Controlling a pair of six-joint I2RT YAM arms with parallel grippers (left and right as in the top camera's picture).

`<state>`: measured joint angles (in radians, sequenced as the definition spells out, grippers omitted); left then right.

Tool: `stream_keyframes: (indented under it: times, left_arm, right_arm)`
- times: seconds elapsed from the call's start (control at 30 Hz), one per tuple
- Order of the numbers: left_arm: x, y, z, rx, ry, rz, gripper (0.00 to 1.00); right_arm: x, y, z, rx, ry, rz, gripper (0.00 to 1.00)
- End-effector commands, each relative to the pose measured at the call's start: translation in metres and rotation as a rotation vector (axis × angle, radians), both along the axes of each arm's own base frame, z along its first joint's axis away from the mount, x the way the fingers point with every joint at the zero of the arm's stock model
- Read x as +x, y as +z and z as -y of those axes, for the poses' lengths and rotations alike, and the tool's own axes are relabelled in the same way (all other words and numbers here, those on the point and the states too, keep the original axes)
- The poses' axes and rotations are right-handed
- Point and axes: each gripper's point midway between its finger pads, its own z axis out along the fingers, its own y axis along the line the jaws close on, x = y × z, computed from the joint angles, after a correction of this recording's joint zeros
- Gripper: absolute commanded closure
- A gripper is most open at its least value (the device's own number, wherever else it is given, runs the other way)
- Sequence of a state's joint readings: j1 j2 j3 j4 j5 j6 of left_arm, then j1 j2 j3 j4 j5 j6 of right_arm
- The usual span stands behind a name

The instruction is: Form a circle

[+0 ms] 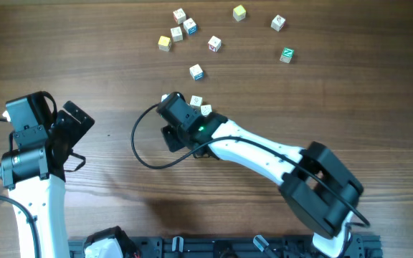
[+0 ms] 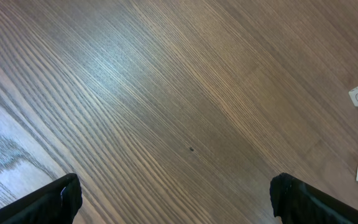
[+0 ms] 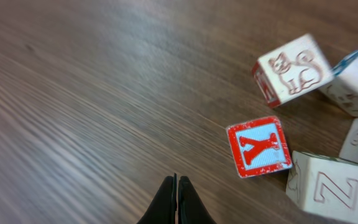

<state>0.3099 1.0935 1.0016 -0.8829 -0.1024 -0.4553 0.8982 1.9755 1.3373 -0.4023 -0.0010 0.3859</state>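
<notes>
Nearby — Y cube (image 3: 258, 147), right jaws closed

My surface (image 3: 92, 93) is dark brown wood, fine straight grain, smooth with a soft sheen. The Y cube (image 3: 258, 147) is pale bare wood at its edges, its face painted red and light blue, matt. My right tool (image 3: 176, 186) looks like matt black plastic, and my right arm's shell (image 1: 253, 152) is glossy white.

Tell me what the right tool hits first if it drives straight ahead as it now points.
Nothing close: the shut right tool points along bare table. The Y block and cat block lie off to one side of that line, though depth is hard to judge.
</notes>
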Motion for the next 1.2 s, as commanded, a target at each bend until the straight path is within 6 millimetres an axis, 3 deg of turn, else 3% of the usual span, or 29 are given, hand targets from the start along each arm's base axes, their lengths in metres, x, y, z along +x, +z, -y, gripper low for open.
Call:
stream_keyframes:
  times: [0.0, 0.3, 0.53, 1.17]
  left_arm:
    - [0.000, 0.000, 0.000, -0.011, 0.008, 0.007, 0.00]
    - [0.000, 0.000, 0.000, -0.011, 0.008, 0.007, 0.00]
    - [0.000, 0.000, 0.000, -0.010, 0.008, 0.007, 0.00]
    - [0.000, 0.000, 0.000, -0.010, 0.008, 0.007, 0.00]
  right_arm:
    - [-0.006, -0.028, 0.003, -0.071, 0.103, -0.008, 0.95]
    - [0.000, -0.041, 0.003, -0.105, 0.152, 0.028, 0.95]
    - [0.011, -0.040, 0.008, -0.138, 0.116, 0.079, 0.96]
    - [0.018, -0.039, 0.015, -0.174, 0.091, 0.110, 0.95]
